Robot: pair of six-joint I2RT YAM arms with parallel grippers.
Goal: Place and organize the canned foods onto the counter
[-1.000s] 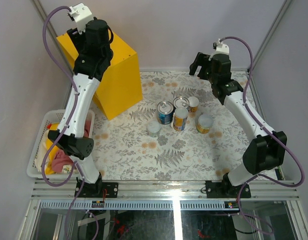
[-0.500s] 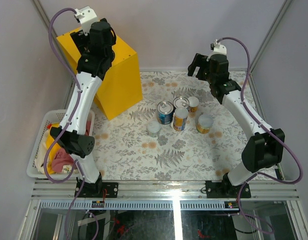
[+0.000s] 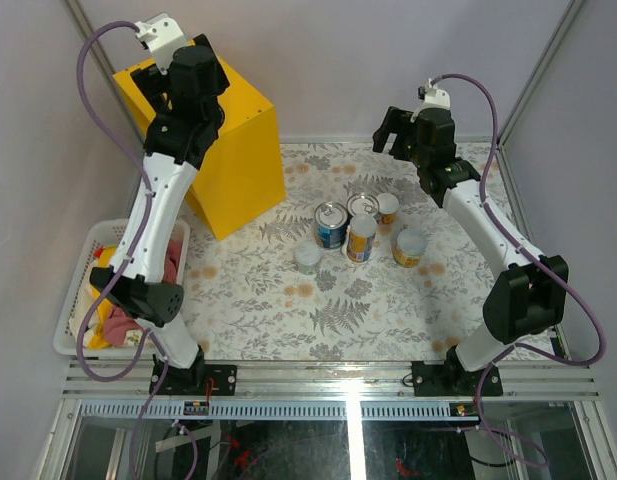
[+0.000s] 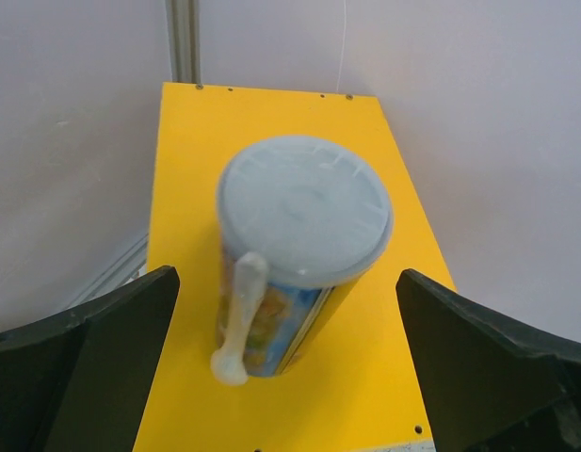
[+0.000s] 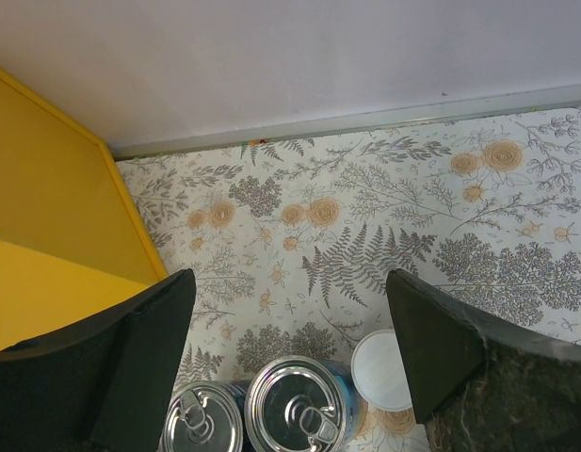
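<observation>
Our left pincer (image 4: 285, 301) stands apart around a can (image 4: 304, 207) on the yellow surface (image 4: 177, 169); we judge it placed. Next we should back straight clear. Our right pincer (image 5: 290, 348) hangs apart above the other cans (image 5: 295, 410).

- You are looking at a white basket (image 3: 68, 318) sitting just to the left of the flowered cover (image 3: 288, 310).
- A pink cloth (image 3: 113, 325) and something yellow (image 3: 106, 262) are lying inside it.
- The cover, with its grey ferns and orange blooms, is lying flat over the tabletop.
- Pale grey walls (image 3: 338, 60) are closing in the back and sides.
- A metal rail (image 3: 338, 372) is running along the near edge.
</observation>
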